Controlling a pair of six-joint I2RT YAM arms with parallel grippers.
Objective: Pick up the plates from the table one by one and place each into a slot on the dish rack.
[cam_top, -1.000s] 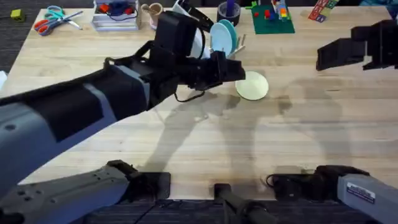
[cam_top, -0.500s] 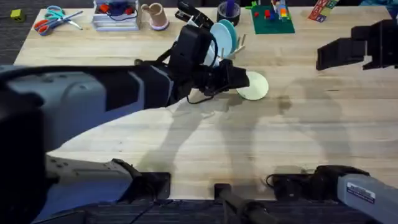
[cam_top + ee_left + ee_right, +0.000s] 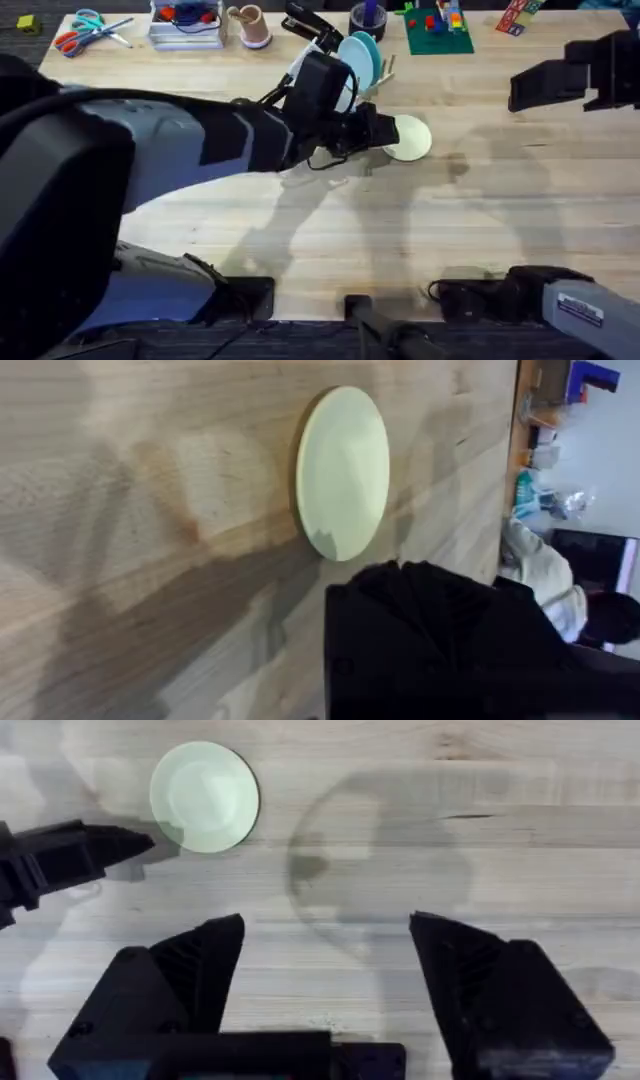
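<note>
At the far middle of the surface point(image 3: 500, 230), the left hand point(image 3: 385, 128) is hovering just beside the cream plate point(image 3: 408, 137), at its left rim. The plate is lying flat on the wood, not yet lifted. The left hand is shut; the left wrist view shows a dark mass near the plate's edge and no clear gap.

The teal plate point(image 3: 362, 58) is standing upright in the dish rack point(image 3: 384, 70), just beyond the left hand. On that evidence, the step in hand is judged to be the approach to the second plate.

The right hand point(image 3: 325, 980) is hanging well apart at the far right, its fingers point(image 3: 190, 965) standing spread with nothing between them.

The next move appears to call for getting a finger under the thin rim, since the plate is sitting flush on the wood, then tilting it upright for a free slot.

No brand, label or writing is legible on any task item.
</note>
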